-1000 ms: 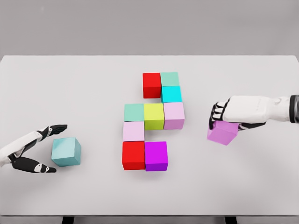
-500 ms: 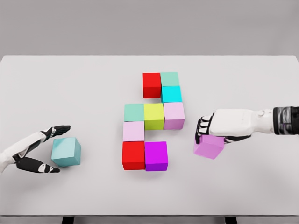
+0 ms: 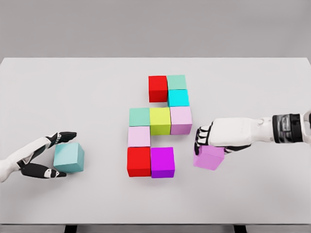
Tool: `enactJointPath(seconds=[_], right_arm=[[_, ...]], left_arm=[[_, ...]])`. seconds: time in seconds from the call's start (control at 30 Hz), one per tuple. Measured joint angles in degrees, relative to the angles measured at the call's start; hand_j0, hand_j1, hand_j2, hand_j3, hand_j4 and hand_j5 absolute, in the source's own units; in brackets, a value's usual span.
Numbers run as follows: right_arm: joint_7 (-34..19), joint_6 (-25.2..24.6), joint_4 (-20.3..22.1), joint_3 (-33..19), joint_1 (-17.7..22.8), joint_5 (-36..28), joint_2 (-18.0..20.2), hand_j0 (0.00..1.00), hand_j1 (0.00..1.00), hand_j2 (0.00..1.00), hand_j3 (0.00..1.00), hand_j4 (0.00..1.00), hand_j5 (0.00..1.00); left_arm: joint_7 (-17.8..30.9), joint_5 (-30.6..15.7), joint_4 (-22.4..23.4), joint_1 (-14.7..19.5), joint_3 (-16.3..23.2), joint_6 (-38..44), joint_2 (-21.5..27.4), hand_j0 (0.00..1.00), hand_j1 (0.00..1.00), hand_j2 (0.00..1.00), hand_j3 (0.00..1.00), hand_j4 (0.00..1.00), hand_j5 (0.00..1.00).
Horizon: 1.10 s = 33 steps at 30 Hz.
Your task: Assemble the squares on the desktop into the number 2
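Observation:
Several coloured cubes form a partial figure mid-table: a red cube [image 3: 157, 88] and a green cube [image 3: 176, 82] on top, a cyan cube [image 3: 178, 98] below, then a row of green, yellow [image 3: 160, 121] and pale pink, a pale pink cube [image 3: 139, 137], and a bottom row of red [image 3: 139, 161] and magenta [image 3: 162, 162]. My right hand [image 3: 206, 141] is shut on a violet cube [image 3: 209, 157], just right of the magenta one. My left hand [image 3: 54, 154] brackets a teal cube [image 3: 68, 158] at the lower left, fingers spread around it.
The white table [image 3: 155, 199] reaches a front edge near the bottom of the view. A grey wall lies behind it.
My right hand has carried the violet cube leftward and slightly down, toward the magenta cube. The left hand has drawn a little closer around the teal cube.

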State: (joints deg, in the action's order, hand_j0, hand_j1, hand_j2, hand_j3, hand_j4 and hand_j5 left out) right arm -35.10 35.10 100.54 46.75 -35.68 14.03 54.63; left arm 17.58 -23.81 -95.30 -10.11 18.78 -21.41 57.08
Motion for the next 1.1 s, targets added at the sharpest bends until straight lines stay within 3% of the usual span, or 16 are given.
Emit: enactJointPath(seconds=[0.2, 0.43, 0.67, 0.77, 1.1], right_arm=[[0.0, 0.0, 0.0, 1.54, -1.23, 0.23, -0.45, 0.37, 0.37, 0.37, 0.37, 0.37, 0.37], [0.01, 0.02, 0.0, 2.98, -2.11, 0.47, -0.53, 0.37, 0.37, 0.37, 0.37, 0.37, 0.37], [0.01, 0.0, 0.05, 4.2, -4.48, 0.47, -1.28, 0.37, 0.37, 0.37, 0.37, 0.37, 0.37], [0.01, 0.0, 0.07, 5.68, -5.19, 0.47, -2.02, 0.37, 0.37, 0.37, 0.37, 0.37, 0.37], [0.0, 0.01, 0.09, 7.95, -6.07, 0.48, -3.42, 0.4, 0.4, 0.4, 0.4, 0.4, 0.4]], left_arm=[[0.0, 0.02, -0.01, 0.0, 0.17, 0.29, -0.35, 0.81, 0.81, 0.81, 0.81, 0.81, 0.81], [-0.06, -0.52, -0.03, 0.0, 0.1, 0.86, -1.04, 0.58, 0.58, 0.58, 0.58, 0.58, 0.58], [0.08, -0.29, -0.09, 0.17, 0.08, 1.38, -1.15, 0.51, 0.51, 0.51, 0.51, 0.51, 0.51], [0.05, -0.07, -0.14, 1.05, -0.05, 1.57, -1.14, 0.46, 0.46, 0.46, 0.46, 0.46, 0.46], [0.11, -0.01, -0.12, 8.17, 0.06, 5.43, -3.12, 0.43, 0.43, 0.43, 0.43, 0.43, 0.43]])
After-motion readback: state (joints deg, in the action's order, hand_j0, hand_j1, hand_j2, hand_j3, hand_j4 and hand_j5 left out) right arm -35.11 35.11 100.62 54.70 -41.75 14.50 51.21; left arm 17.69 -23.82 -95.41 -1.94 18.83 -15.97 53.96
